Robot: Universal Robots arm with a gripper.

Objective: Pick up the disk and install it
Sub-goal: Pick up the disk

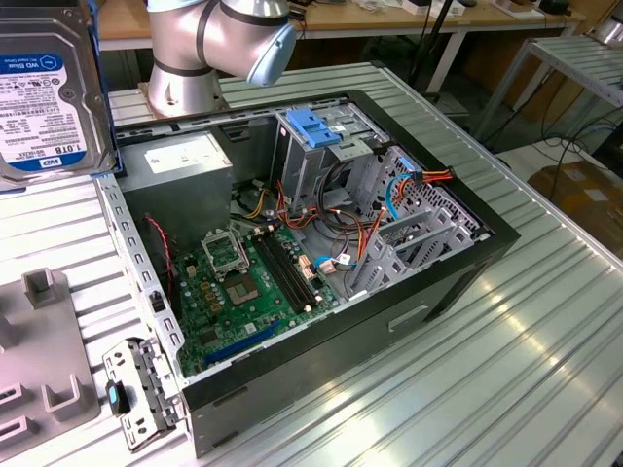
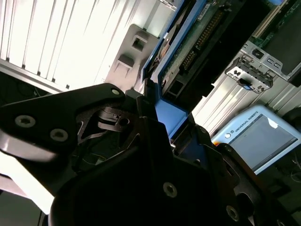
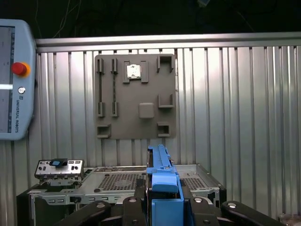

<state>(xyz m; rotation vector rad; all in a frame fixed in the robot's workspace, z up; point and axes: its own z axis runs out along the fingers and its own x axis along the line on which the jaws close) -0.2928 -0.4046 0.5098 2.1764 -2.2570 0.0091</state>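
Claw [image 3: 163, 205] has the disk [image 3: 161, 172] clamped by its blue frame, ten o'clock off the PC case [image 1: 341, 360] in the exterior view.

There is one disk [image 1: 44, 92] and one gripper [image 3: 162, 209] (its two fingers [image 3: 140, 203] clamp the disk's blue frame). One robot arm [image 1: 209, 44] stands behind one open computer case [image 1: 458, 282], which holds one motherboard [image 1: 234, 292], one grey box [image 1: 185, 175] and one cage with a blue handle [image 1: 316, 131]. The one ribbed surface [image 1: 506, 389] also carries one grey fixture plate [image 3: 136, 96] and one teach pendant [image 3: 14, 80]; one metal bracket [image 3: 59, 168] is hinged to the case's edge.

Silver disk [image 1: 49, 97] blue-framed, green motherboard [image 1: 234, 292], ribbed silver table [image 1: 526, 350], grey fixture plate [image 3: 135, 96]
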